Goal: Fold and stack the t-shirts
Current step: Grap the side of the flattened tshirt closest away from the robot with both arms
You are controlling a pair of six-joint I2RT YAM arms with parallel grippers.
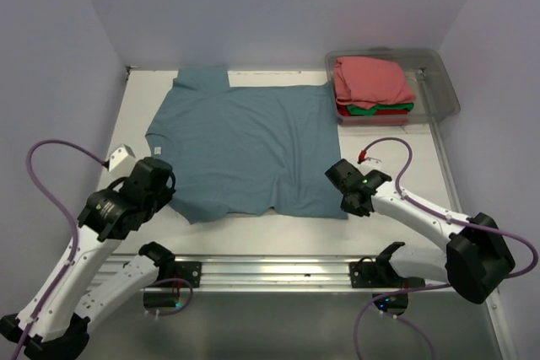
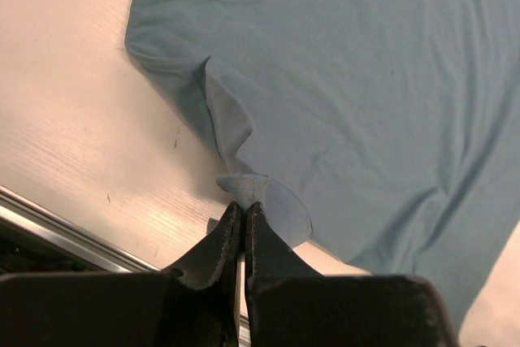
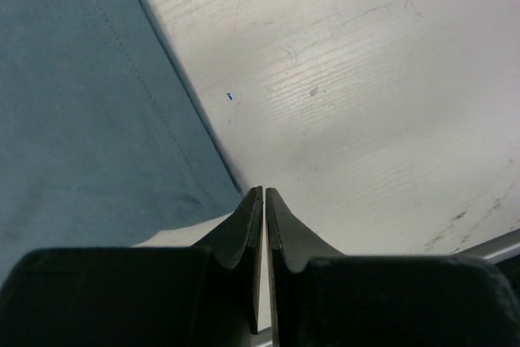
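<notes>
- Top external view: the slate-blue t-shirt (image 1: 245, 141) lies spread flat on the table (image 1: 137, 111). Its long axis runs left to right, with the collar end to the left and the hem to the right.
- Both arms sit at the shirt's near edge, one at each end. From either pincer the body of the cloth lies away, toward the far side of the table.
- The left pincer (image 2: 244, 205) is clamped on a small puckered tuck of blue cloth at the near-left edge, close to the sleeve.
- The right pincer (image 3: 264, 193) has its jaws all but together at the near-right hem corner. The cloth's edge runs right up to the tips, but I cannot tell whether any fabric is caught between them.
- Judged from this, the coming move is a fold along the long axis, with the near edge lifted and carried over to the far edge. It depends on both ends rising together, so the right-hand hold is the doubtful point.
- A salmon-pink tee (image 1: 371, 80), a green one (image 1: 359, 110) and a red one (image 1: 396, 112) lie folded and stacked in the clear bin (image 1: 447, 82) at the far right, nearer the right arm.
</notes>
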